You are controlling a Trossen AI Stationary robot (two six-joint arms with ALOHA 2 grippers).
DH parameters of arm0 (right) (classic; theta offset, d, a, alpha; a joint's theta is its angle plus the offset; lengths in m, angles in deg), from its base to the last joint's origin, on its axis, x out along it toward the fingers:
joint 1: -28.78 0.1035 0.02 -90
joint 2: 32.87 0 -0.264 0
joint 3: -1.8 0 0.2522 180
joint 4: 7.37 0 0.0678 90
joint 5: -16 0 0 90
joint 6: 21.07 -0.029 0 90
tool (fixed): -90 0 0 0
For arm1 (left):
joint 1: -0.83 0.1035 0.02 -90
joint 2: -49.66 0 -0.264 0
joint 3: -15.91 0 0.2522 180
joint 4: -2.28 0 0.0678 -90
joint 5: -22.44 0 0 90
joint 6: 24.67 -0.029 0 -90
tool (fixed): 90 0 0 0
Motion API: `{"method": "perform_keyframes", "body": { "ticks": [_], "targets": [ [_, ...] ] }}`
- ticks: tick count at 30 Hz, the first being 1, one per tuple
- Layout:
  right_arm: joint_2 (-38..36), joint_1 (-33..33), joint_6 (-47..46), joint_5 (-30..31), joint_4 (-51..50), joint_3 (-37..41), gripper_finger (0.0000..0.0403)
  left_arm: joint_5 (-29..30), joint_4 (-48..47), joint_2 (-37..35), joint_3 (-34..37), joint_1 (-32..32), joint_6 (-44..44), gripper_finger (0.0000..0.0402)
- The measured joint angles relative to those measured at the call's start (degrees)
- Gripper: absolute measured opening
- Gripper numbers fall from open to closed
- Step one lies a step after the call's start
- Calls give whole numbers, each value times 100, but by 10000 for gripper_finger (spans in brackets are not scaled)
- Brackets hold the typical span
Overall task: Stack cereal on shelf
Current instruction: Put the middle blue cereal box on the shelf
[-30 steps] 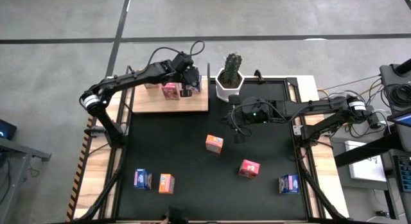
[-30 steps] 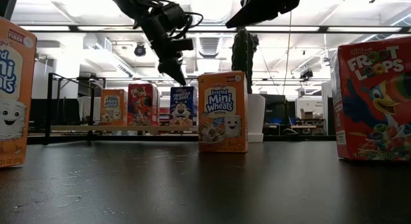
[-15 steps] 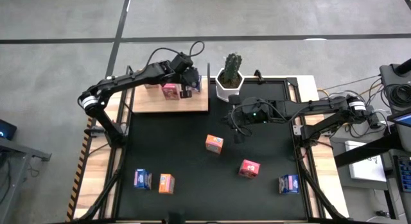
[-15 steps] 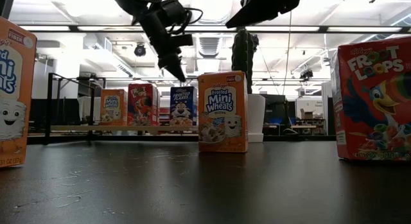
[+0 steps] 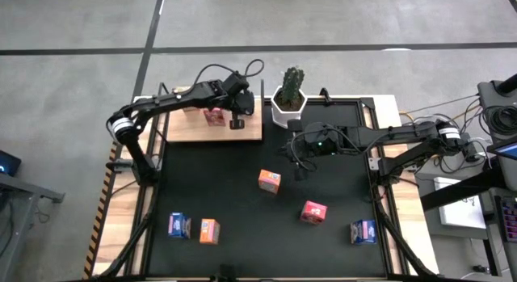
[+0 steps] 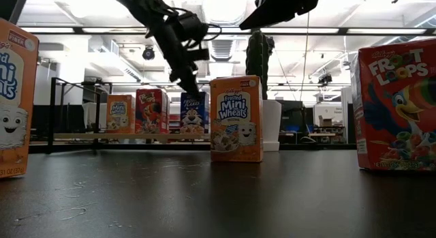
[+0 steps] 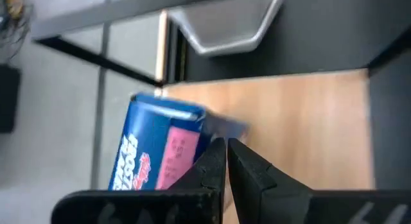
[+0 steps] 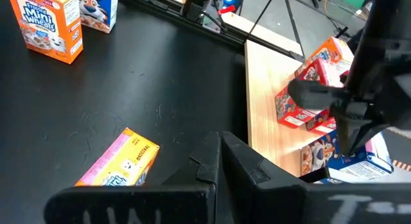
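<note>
Left gripper [image 7: 226, 161] jaws nearly closed, empty, over light-wood shelf [image 7: 302, 128]; blue cereal box [image 7: 157, 147] lies just beside them on the shelf, near its edge.

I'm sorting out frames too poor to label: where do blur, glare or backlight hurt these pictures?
Left wrist view: motion-blurred, and the blue cereal box smears at its edges. Low view: bright ceiling lights behind leave the left gripper a dark silhouette; the near orange box stays legible. High view: even light, small boxes. Right wrist view: sharp on the mat, with its own fingers soft.
</note>
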Motion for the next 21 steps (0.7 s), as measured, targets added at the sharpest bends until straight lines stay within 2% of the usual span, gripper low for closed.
{"method": "perform_keyframes", "body": {
  "ticks": [4, 13, 18, 21],
  "targets": [
    [0, 0, 0, 0, 0, 0, 9, 414, 119, 136, -13, 0, 70, 1],
    [0, 0, 40, 0, 0, 0, 9, 497, 177, 207, -17, 4, 110, 1],
    [0, 0, 42, 0, 0, 0, 9, 985, 177, 209, -19, 7, 35, 1],
    [0, 0, 42, 0, 0, 0, 9, 1031, 179, 207, -19, 15, 10, 1]
  ]
}}
